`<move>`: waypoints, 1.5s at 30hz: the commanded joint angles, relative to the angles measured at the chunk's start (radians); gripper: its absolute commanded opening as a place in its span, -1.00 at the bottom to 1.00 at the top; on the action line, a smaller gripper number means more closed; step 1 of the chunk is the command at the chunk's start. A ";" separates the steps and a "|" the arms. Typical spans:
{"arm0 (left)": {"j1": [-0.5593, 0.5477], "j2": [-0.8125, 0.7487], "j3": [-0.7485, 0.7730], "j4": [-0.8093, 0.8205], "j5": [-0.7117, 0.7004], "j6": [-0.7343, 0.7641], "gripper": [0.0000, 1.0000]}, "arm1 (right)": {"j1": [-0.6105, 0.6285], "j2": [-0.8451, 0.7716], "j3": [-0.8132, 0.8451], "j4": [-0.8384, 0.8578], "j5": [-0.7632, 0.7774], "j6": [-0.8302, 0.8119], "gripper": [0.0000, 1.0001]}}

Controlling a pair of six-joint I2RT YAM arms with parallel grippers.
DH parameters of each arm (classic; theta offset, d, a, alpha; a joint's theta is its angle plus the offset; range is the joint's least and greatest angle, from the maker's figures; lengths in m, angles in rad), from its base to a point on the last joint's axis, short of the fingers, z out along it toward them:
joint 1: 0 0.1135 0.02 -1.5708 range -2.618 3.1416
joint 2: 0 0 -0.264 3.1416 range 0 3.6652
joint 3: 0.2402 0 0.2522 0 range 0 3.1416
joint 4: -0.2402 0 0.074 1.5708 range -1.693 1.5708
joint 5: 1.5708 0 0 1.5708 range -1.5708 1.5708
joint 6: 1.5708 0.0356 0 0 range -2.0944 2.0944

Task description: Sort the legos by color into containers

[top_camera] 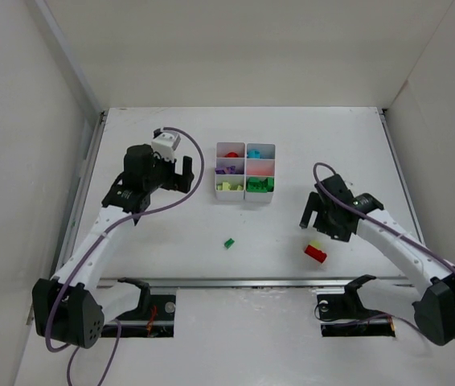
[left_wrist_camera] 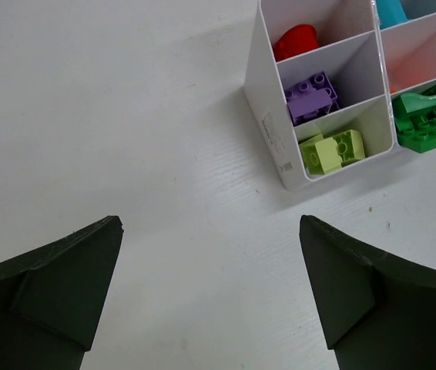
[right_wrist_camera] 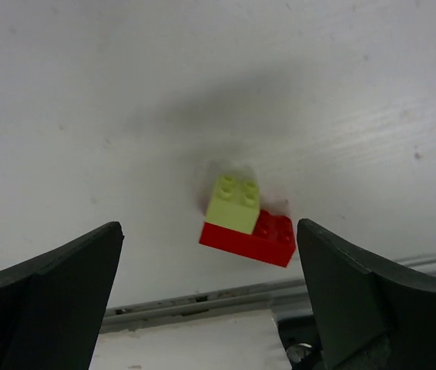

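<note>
Mostly sorted. Tray (left_wrist_camera: 268, 131), ahead-right of the left gripper (left_wrist_camera: 210, 270) (wide open, empty), holds red, purple, yellow-green, green and cyan bricks.

Remaining:
- Red brick (right_wrist_camera: 268, 239) with yellow-green brick (right_wrist_camera: 233, 202) on top, possibly joined, lies just ahead between the right gripper's (right_wrist_camera: 210, 266) open, empty jaws.
- Green brick (top_camera: 229, 242) well to its left.

Left arm (top_camera: 99, 233) reaching forward, left fingers (left_wrist_camera: 64, 270) spread wide; right arm (top_camera: 396, 241) angled inward, right fingers (right_wrist_camera: 357, 277) spread wide.
</note>
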 commanded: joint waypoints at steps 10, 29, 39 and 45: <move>0.004 -0.088 -0.094 0.054 0.027 -0.086 0.98 | 0.043 0.040 -0.138 0.045 -0.101 0.073 1.00; 0.004 -0.157 -0.103 0.054 0.027 -0.075 0.98 | 0.031 0.039 -0.145 0.091 0.089 0.247 0.76; 0.004 -0.166 -0.121 0.065 0.045 -0.075 0.98 | -0.007 0.042 -0.206 0.154 0.057 0.270 0.54; 0.013 -0.166 -0.121 0.065 0.045 -0.075 0.98 | -0.007 0.074 -0.186 0.163 0.043 0.244 0.46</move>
